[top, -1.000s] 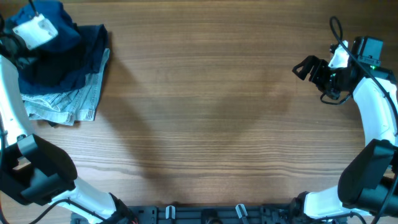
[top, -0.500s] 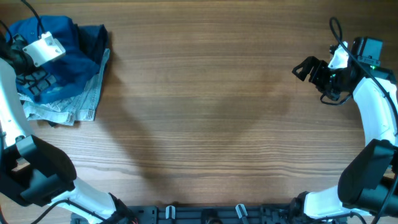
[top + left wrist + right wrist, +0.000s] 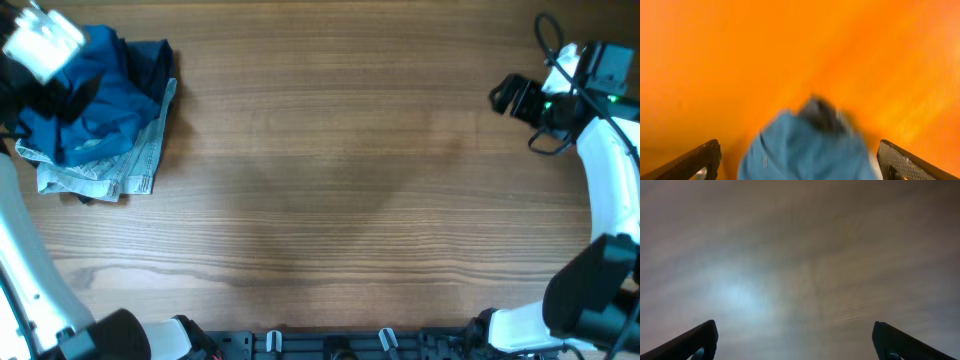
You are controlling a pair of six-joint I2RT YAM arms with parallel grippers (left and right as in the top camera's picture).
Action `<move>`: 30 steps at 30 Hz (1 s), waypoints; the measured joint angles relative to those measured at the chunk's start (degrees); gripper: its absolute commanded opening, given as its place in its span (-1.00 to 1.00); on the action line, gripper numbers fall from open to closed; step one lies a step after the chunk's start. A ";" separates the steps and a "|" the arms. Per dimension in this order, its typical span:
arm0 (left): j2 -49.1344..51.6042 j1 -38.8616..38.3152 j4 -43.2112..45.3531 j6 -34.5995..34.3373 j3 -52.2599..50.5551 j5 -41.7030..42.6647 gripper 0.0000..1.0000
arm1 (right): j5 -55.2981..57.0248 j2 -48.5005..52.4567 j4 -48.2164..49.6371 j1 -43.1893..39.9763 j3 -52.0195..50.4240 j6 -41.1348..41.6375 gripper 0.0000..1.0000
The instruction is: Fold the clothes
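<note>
Hovering: left gripper [image 3: 802, 162] above the jeans [image 3: 112, 165], jaws spread wide, holding nothing | clothes [image 3: 100, 100]: blue, crumpled, lying on top of the jeans, blurred in left wrist view, dark cloth [image 3: 155, 62] beside it on the jeans | right gripper [image 3: 795, 340]: far from the jeans, across the table [image 3: 330, 200], jaws spread wide, empty
</note>
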 measured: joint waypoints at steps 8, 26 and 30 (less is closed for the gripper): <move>-1.14 -10.56 2.75 -51.25 0.09 0.90 1.00 | 1.22 -13.90 10.47 0.00 3.67 0.22 1.00; -1.14 -16.31 -5.22 -77.57 0.07 -4.83 0.99 | 1.05 -18.60 11.06 0.00 4.39 0.22 0.99; -1.14 -16.31 -5.22 -79.08 0.07 -4.66 0.99 | 1.05 -18.58 11.06 0.00 4.39 0.22 0.99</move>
